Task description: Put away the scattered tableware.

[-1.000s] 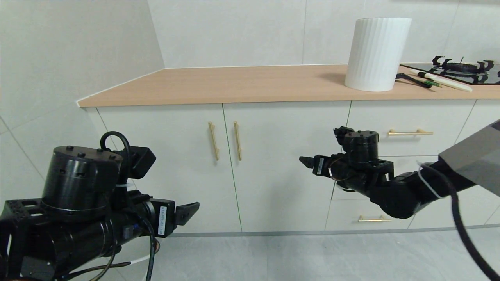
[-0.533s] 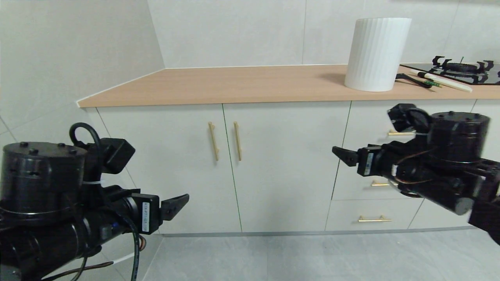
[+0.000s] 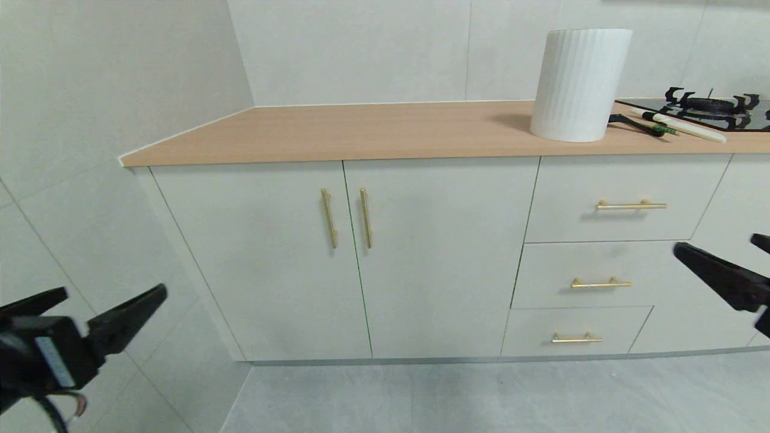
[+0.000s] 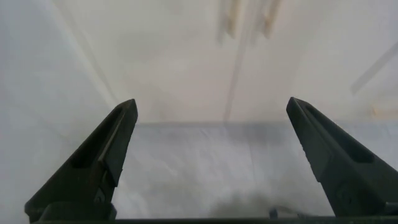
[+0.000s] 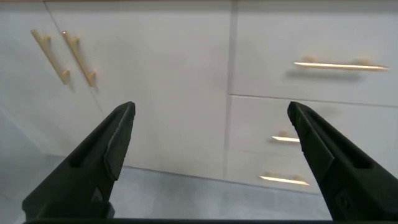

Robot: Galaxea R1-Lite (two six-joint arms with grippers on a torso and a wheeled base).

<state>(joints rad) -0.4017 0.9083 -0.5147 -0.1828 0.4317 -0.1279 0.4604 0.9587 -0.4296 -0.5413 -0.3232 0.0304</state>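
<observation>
A tall white ribbed holder stands on the wooden countertop at the right. Beside it lie a black-handled utensil and a cream-handled utensil, partly on the stove's edge. My left gripper hangs low at the left, open and empty, well below the counter. My right gripper is low at the far right in front of the drawers, also open and empty. The left wrist view has the open left gripper over the floor by the cabinet base. In the right wrist view the right gripper faces the cabinet fronts.
A black gas burner sits at the counter's far right. Below are two cabinet doors with gold handles and three drawers. A tiled wall closes the left side. Grey floor lies in front.
Both arms have drawn back and outward, the left toward the lower left corner, the right toward the right edge. Now little more than their fingers shows in the head view.
</observation>
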